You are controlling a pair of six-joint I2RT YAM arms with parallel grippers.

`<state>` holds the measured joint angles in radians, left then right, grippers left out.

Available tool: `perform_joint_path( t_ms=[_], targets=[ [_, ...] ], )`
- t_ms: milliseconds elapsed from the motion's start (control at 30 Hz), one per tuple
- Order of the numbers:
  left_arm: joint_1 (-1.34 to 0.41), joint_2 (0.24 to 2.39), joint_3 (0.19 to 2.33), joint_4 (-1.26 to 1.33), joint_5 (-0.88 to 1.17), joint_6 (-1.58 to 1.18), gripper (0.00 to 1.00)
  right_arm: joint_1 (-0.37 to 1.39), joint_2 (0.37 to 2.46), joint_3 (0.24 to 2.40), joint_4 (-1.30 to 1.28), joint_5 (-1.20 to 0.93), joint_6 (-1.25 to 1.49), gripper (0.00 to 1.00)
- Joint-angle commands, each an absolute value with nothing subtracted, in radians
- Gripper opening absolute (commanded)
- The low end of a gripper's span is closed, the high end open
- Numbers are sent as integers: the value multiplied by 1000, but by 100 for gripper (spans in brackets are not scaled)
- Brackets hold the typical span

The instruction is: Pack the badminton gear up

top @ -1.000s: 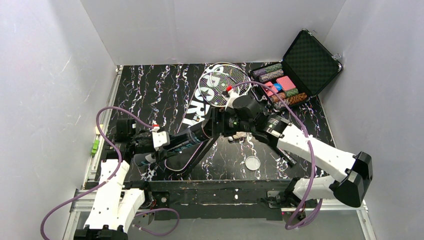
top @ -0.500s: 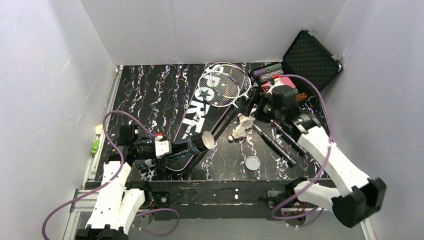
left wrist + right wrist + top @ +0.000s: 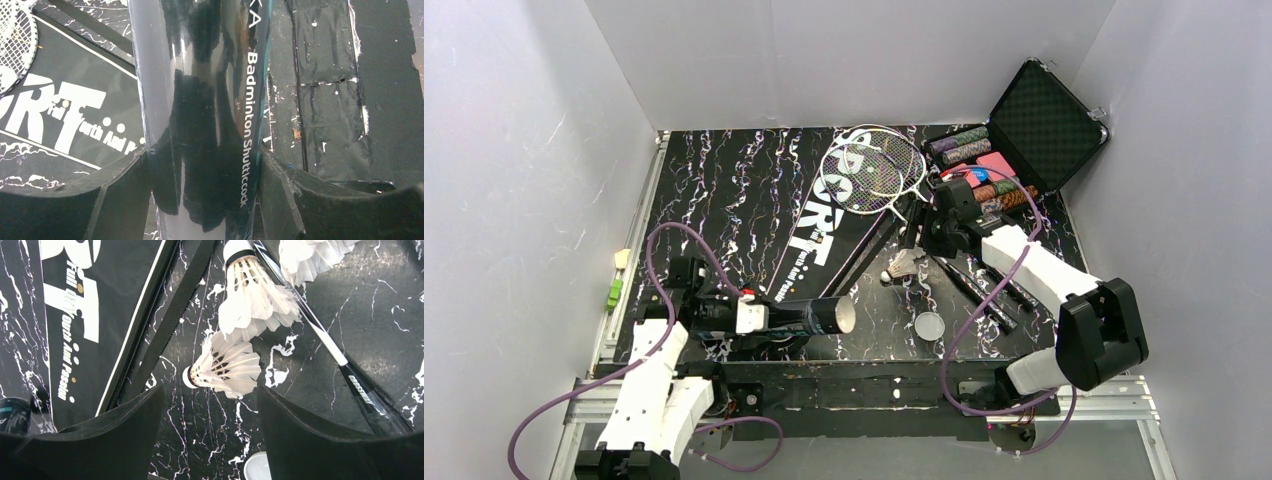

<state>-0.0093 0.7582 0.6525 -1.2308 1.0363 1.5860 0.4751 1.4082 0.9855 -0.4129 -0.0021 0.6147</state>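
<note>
My left gripper [image 3: 749, 317] is shut on the long black teal-printed tube [image 3: 799, 317], which lies level near the table's front edge with its open mouth to the right. In the left wrist view the tube [image 3: 200, 75] fills the gap between the fingers. My right gripper [image 3: 916, 243] is open and empty just above the white feather shuttlecocks [image 3: 904, 268]. In the right wrist view three shuttlecocks lie ahead of my right gripper [image 3: 210, 405], the nearest [image 3: 225, 367] just past its fingertips. Two rackets [image 3: 874, 165] lie with their heads on the black "SPORT" bag [image 3: 819, 235].
An open black case of poker chips [image 3: 1014, 140] stands at the back right. A round white lid [image 3: 930, 326] lies near the front edge. The racket shafts [image 3: 325, 340] run past the shuttlecocks, and the bag's strap [image 3: 175, 315] lies left of them.
My right gripper left the tube's mouth, swung back right, then came down over the shuttlecocks. My left gripper drew the tube toward the front edge and turned it level.
</note>
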Motion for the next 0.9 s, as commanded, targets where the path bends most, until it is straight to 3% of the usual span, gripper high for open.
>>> perform_joint_path(
  t_ms=[0,133,400,533,667,767,867],
  targets=[
    [-10,743,633,-1252,1071,1629,4,474,1438,956,-328,-27,591,75],
    [-11,733,623,-1266,1073,1653,11,474,1475,918,-273,-60,593,71],
    [-11,753,627,-1276,1066,1634,9,474,1508,895,-227,-104,601,59],
    [-11,754,621,-1205,1057,1539,7,474,1492,856,-197,-140,621,42],
    [-11,753,619,-1135,1043,1451,6,477,1447,817,-184,-155,640,18],
    [-11,747,609,-1100,1032,1421,5,479,1398,796,-186,-170,650,8],
    [-10,738,589,-1054,1021,1377,5,485,1317,788,-199,-197,666,5]
  ],
)
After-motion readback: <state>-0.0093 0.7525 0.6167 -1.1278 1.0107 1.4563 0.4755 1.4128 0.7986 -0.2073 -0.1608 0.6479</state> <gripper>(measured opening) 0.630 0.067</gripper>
